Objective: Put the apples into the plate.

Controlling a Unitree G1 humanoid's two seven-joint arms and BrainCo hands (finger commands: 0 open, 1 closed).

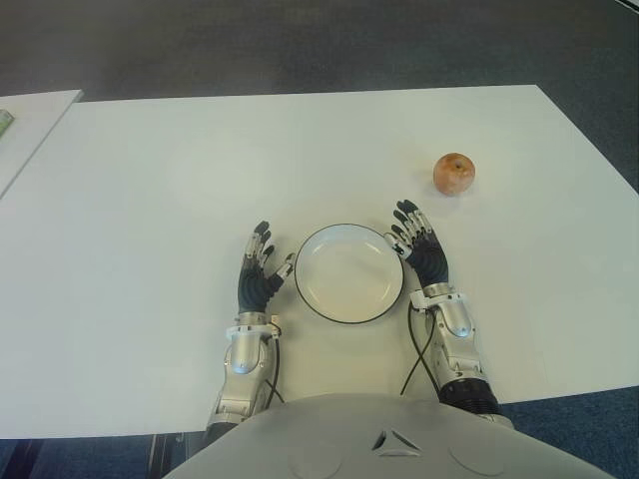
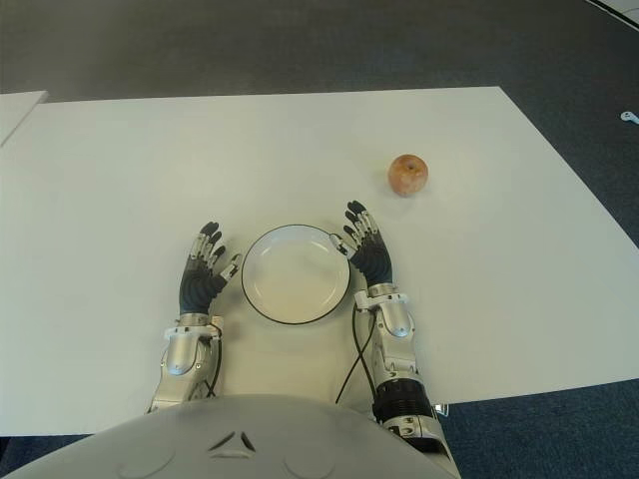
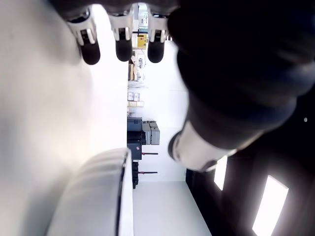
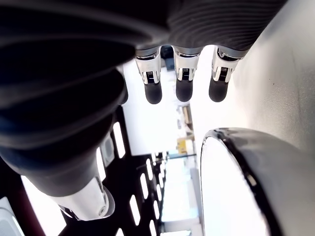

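No readable text, label, brand, number or sign anywhere. Nothing printed on the white table (image 1: 150,200), the black-rimmed plate (image 1: 300,261), the apple (image 1: 454,174), or the casings of the left hand (image 1: 258,279) and right hand (image 1: 419,244). Possibly some lettering among the small distant objects (image 3: 140,39) seen past the fingers in the left wrist view, but too tiny to make out.

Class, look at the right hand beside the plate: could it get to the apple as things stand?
Probably yes. The right hand is open and empty, and only bare table lies between it and the apple.
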